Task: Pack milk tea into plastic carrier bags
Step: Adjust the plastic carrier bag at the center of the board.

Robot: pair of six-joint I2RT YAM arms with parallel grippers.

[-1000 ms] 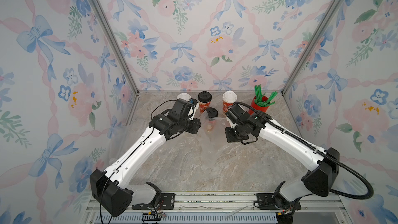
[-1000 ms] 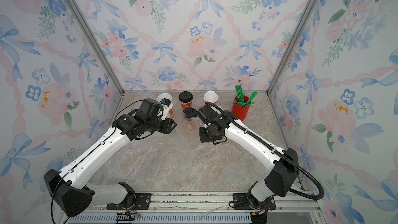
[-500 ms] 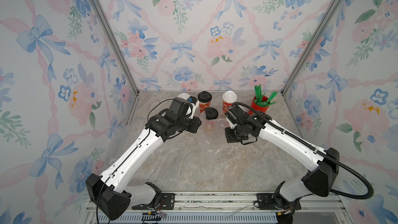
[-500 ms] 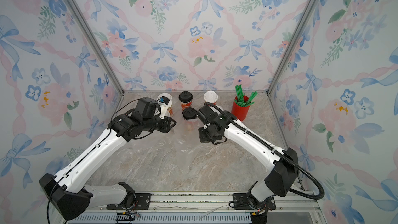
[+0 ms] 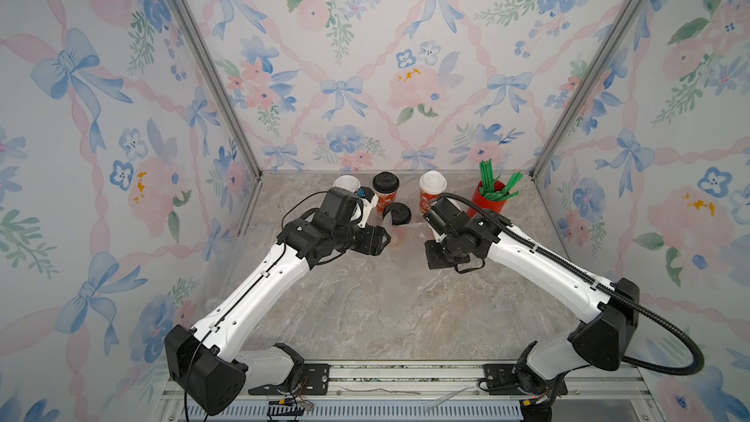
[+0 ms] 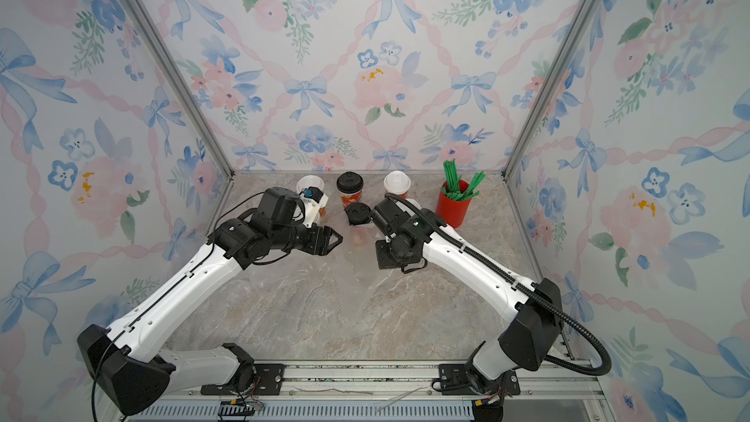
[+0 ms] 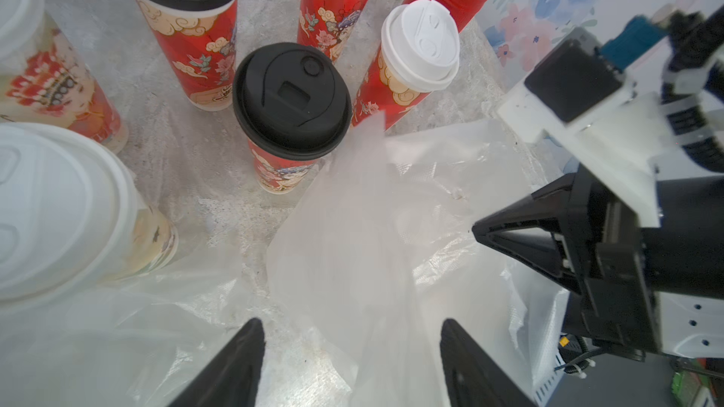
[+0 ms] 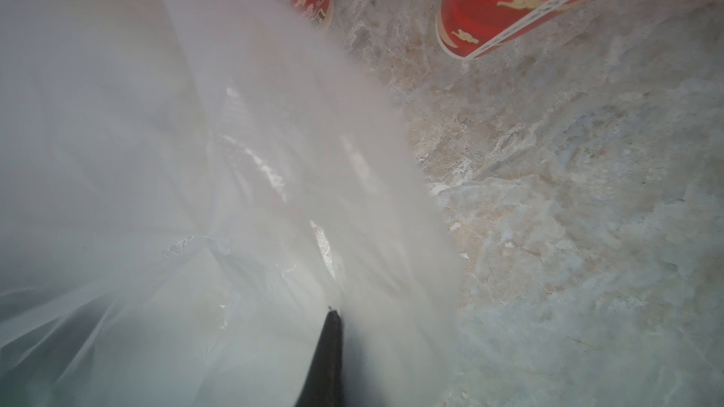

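Several milk tea cups stand at the back of the marble table. Two are black-lidded red cups (image 7: 292, 95) (image 5: 385, 185), two white-lidded red cups (image 7: 421, 45) (image 5: 433, 183), and two cream cups (image 7: 51, 209) (image 7: 23, 33) stand at the left. A clear plastic carrier bag (image 7: 372, 229) (image 8: 176, 150) rises crumpled between the arms, just in front of the nearer black-lidded cup (image 5: 397, 213). My left gripper (image 7: 350, 324) (image 5: 385, 239) is open, its fingers either side of the bag's film. My right gripper (image 8: 333, 311) (image 7: 476, 229) is shut on the bag's far edge.
A plain red cup of green straws (image 5: 491, 198) (image 6: 454, 207) stands at the back right beside my right arm. More clear film (image 7: 117, 326) lies flat on the table (image 5: 365, 310) by the cream cups. Patterned walls close in the back and both sides.
My left gripper's jaws have opened wide at the bag and its arm has shifted slightly. The right arm and the cups have stayed in place.
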